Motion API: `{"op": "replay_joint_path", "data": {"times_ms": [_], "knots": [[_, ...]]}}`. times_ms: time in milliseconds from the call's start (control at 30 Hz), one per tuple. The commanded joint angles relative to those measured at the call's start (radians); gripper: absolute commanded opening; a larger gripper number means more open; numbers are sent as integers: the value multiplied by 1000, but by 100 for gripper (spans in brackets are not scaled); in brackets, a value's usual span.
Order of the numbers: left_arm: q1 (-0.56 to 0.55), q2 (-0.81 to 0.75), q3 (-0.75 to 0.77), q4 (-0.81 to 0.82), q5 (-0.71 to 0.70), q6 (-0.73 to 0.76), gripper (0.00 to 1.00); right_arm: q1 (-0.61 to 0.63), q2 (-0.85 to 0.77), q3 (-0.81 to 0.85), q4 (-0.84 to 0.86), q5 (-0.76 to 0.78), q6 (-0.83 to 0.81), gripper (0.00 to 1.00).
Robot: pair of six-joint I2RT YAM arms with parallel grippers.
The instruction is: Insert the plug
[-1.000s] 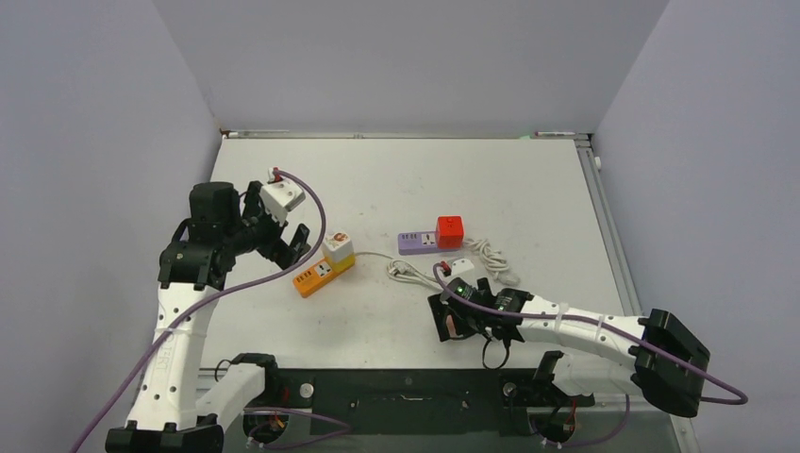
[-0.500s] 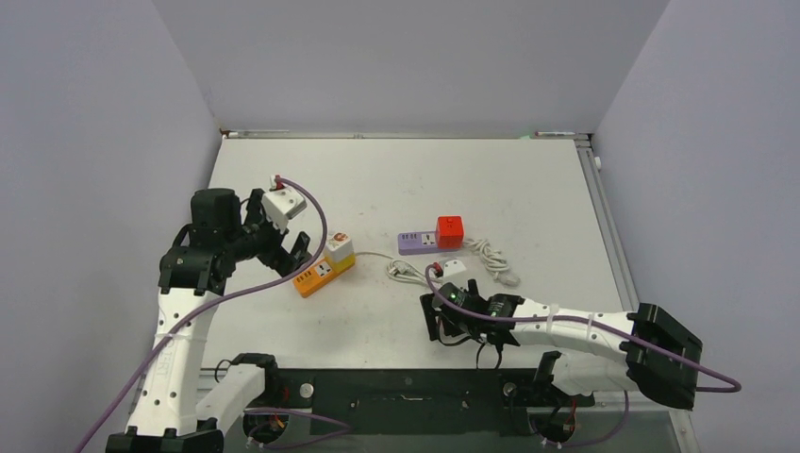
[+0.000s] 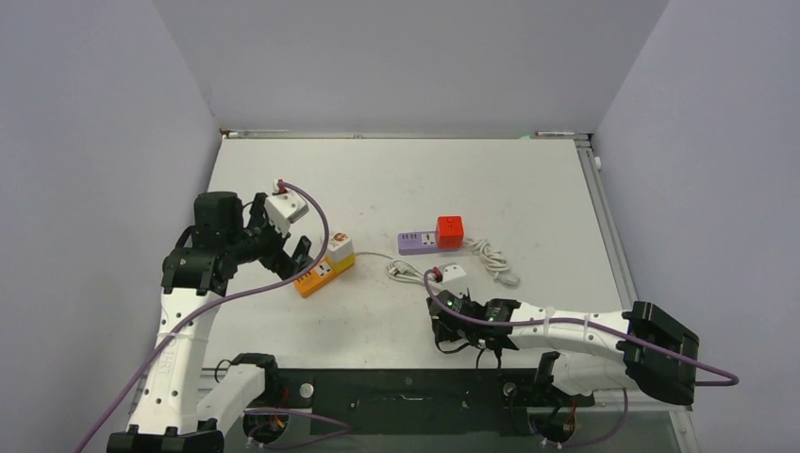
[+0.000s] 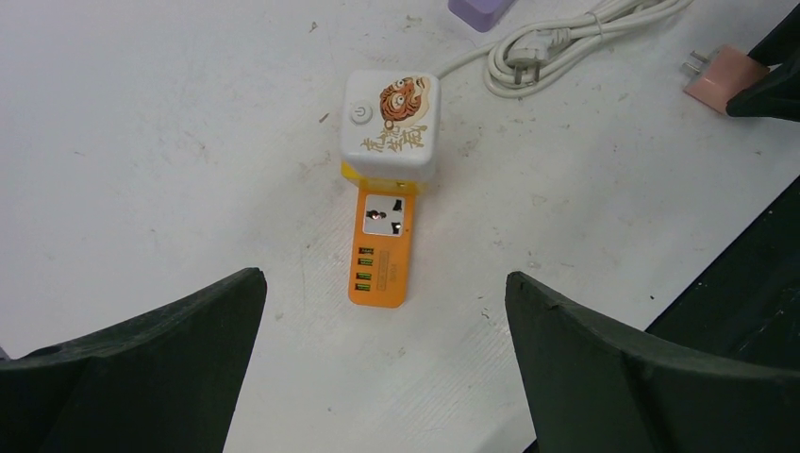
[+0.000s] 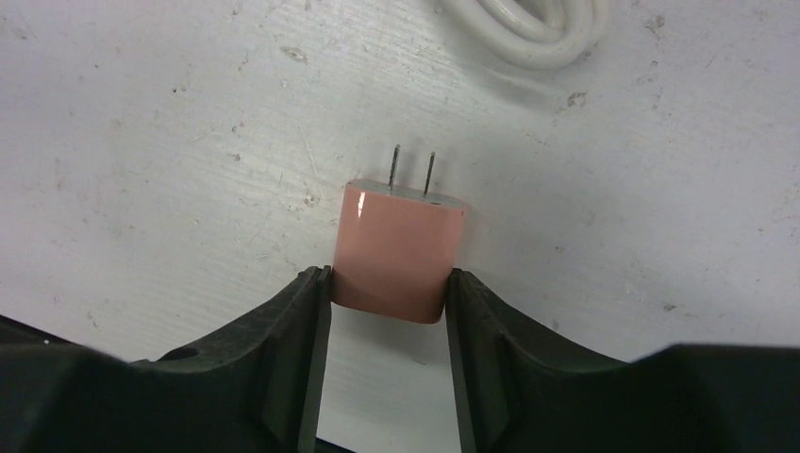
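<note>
- Plug (image 5: pixel 400 252), pink with two bare prongs, lies flat on the desk (image 3: pixel 396 179) close to its near edge, right of centre.
- Right end effector (image 5: pixel 387 283) is clenched on the plug: its fingers (image 5: pixel 300 340) press against the two long sides of the body, and the prongs point away from the wrist.
- Just past the prongs lies a loop of white cord (image 5: pixel 528 24).
- In the top view the right arm reaches low across the desk from the right, and the end effector hides the plug.
- Left end effector (image 4: pixel 382 276) is released, jaws spread wide, and hangs above the orange strip (image 4: pixel 382 255) without touching it.
- Orange strip lies flat left of centre, one socket and a row of small ports facing up.
- White cube (image 4: pixel 391 127) with a tiger face and a round button sits at the strip's far end.
- Farther back, a purple strip (image 3: pixel 420 243) lies with a red cube (image 3: pixel 450 231) at its right end.
</note>
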Motion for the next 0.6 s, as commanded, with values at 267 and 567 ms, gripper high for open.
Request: {"op": "replay_joint_path", "data": {"times_ms": [267, 567], "knots": [[1, -180, -106, 28, 295, 335, 96, -54, 3, 270, -49, -96, -116, 20], [-3, -547, -320, 171, 461, 800, 96, -186, 97, 624, -50, -665, -256, 19]]}}
